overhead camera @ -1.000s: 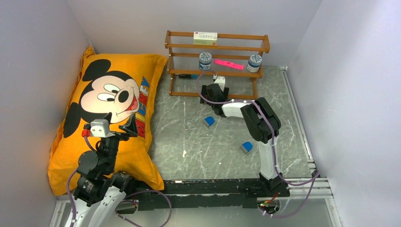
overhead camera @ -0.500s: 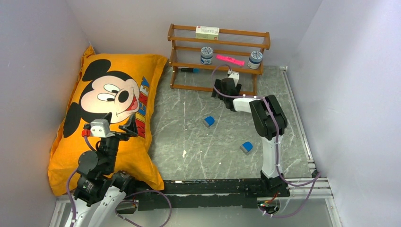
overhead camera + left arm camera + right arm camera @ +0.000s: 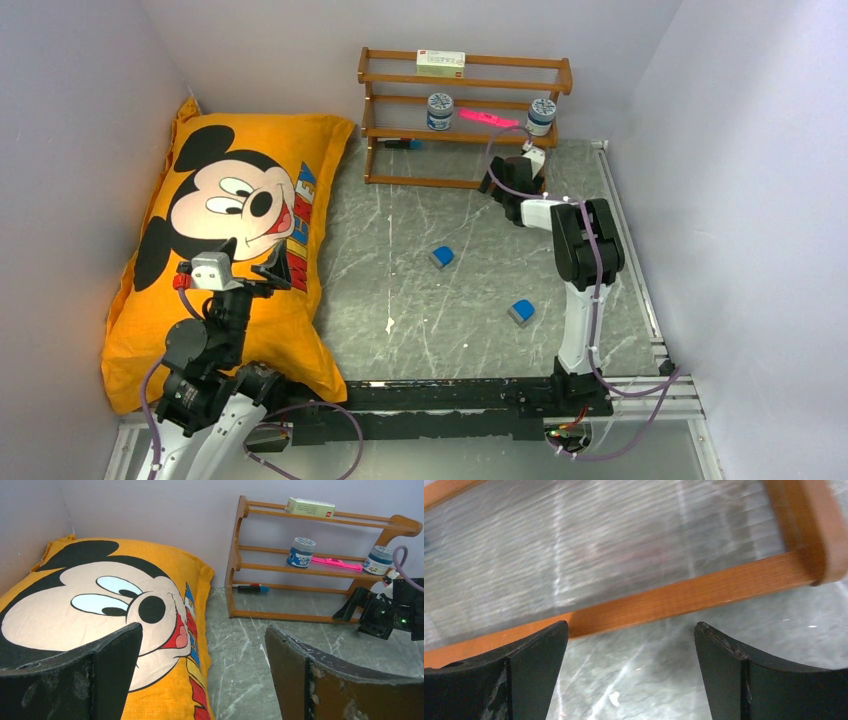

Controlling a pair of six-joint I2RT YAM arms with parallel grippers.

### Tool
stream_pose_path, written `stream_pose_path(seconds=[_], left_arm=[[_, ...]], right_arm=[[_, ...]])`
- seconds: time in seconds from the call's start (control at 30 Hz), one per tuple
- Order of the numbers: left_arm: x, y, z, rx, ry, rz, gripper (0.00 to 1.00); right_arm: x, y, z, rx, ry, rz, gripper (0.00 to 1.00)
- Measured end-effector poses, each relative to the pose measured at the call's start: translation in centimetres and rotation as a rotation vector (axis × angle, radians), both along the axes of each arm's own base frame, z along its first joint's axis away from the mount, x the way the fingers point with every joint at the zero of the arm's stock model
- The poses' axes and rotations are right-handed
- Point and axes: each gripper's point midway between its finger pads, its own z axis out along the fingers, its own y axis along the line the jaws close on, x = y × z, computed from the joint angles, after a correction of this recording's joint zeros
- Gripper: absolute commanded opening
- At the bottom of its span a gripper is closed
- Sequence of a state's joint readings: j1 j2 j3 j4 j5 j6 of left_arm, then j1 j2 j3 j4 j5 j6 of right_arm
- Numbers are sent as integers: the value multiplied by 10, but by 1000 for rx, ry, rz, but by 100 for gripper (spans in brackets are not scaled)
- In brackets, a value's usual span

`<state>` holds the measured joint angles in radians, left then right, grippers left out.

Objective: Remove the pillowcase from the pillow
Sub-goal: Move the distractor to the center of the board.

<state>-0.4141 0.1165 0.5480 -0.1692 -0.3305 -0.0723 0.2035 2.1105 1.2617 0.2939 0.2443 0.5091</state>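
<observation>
Grey marble-patterned table, walled on the left, far and right sides. Carries everything below.

Pillowcase, orange-yellow, Mickey Mouse face up. Lies along the left wall, from the far left corner down to the near edge, plump and filled. Covers the pillow completely, so shows nothing of the stuffing inside.

Wooden rack. Stands upright against the far wall, right of the pillowcase's far corner and apart from it.

Left gripper. Hangs over the near half of the pillowcase, jaws spread wide, nothing between them. Clear above the fabric, not touching it.

Right gripper. Reaches to the far right, low over the table, just in front of the rack's bottom rail near its right foot. Stands wide open as well, clasping nothing. Touching the rack or not: cannot tell.

White-and-green box. Lies flat on the top shelf.

Small jar with a pale blue lid, and a second jar like it. Stand on the middle shelf, left and right of a pink pen-shaped thing lying between them.

Dark pen. Rests at the left end of the lowest shelf.

Blue block mid-table, and a second blue block nearer and further right, well apart.

Small white scrap. Sits on the table, near and left of both blocks.
</observation>
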Motion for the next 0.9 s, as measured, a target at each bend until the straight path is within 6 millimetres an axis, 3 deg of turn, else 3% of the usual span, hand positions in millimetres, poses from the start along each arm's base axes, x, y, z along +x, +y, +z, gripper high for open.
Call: stream_pose_path(seconds=[0.2, 0.3, 0.43, 0.63, 0.9], left_arm=[[0, 0, 0, 0, 0, 0, 97], [0, 0, 0, 0, 0, 0, 97], [0, 0, 0, -1, -2, 0, 97], [0, 0, 0, -1, -1, 0, 97], [0, 0, 0, -1, -1, 0, 97]], right_arm=[[5, -32, 1, 4, 9, -63, 100], [3, -35, 2, 9, 9, -61, 100], [-28, -24, 4, 42, 30, -6, 100], [-82, 15, 27, 127, 3, 135, 100], [-147, 123, 91, 245, -152, 431, 100]])
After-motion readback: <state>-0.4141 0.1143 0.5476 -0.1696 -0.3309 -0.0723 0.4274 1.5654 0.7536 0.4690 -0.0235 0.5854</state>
